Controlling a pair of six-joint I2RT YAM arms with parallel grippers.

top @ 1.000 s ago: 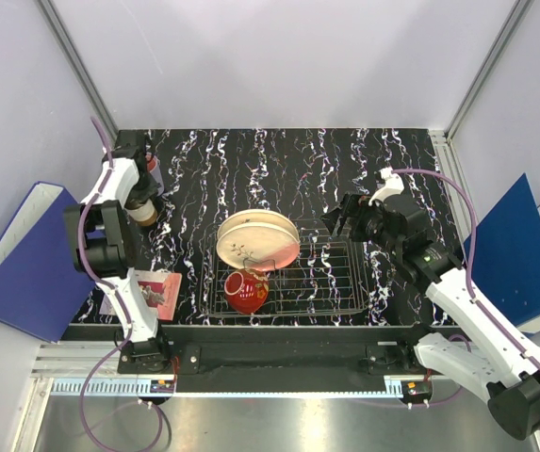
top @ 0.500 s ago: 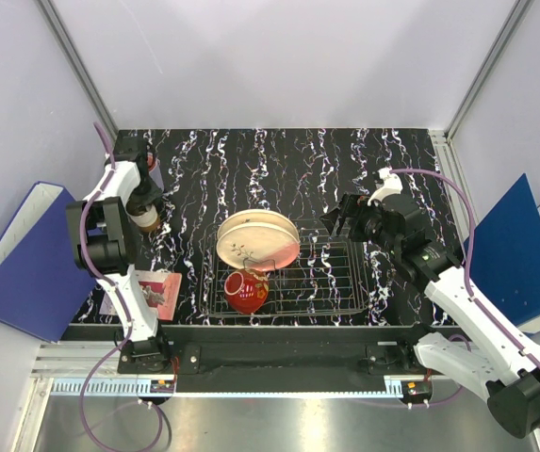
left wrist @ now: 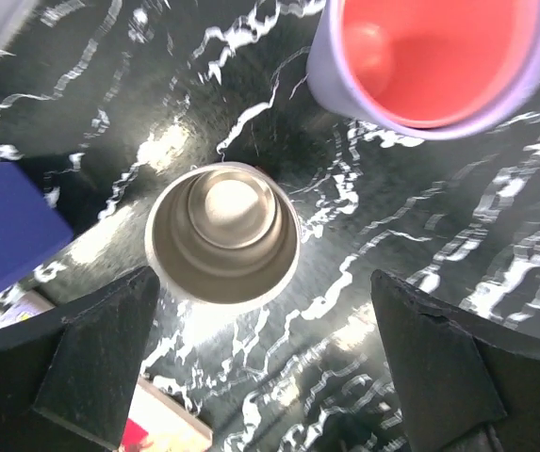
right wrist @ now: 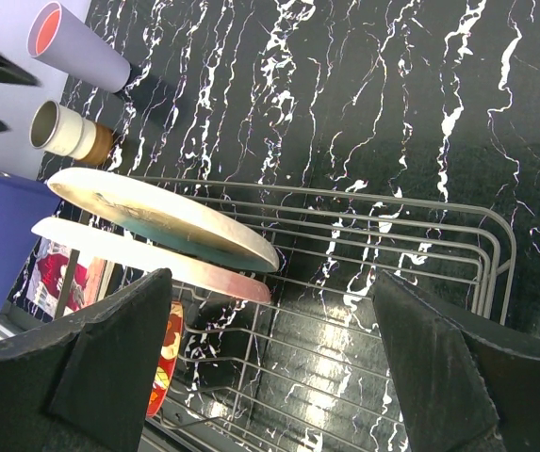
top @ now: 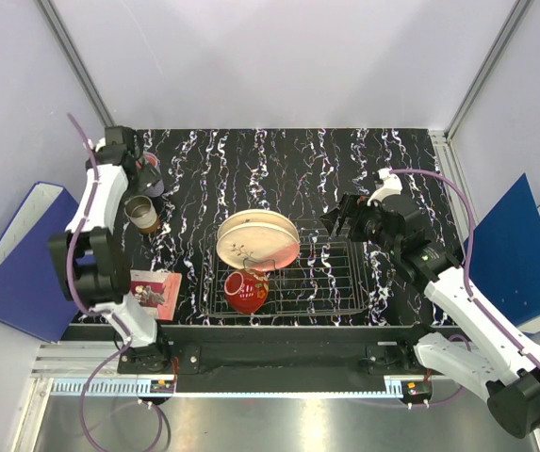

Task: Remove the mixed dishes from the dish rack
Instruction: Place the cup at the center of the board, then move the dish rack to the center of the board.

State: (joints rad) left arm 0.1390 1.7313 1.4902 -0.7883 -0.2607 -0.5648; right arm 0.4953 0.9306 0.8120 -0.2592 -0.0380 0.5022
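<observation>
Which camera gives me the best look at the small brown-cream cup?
Left wrist: the cup sits large near mid-frame, seen straight down into its empty inside. Top external shows it small, far left; right wrist shows its side, far off, top-left.

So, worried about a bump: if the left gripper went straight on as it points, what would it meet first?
Probably the small brown-cream cup, standing upright below the open left gripper; depth is unclear.

Overhead camera looks down from behind; both wrist cameras face downward, sharing the brown-cream cup (left wrist: 222, 247).
</observation>
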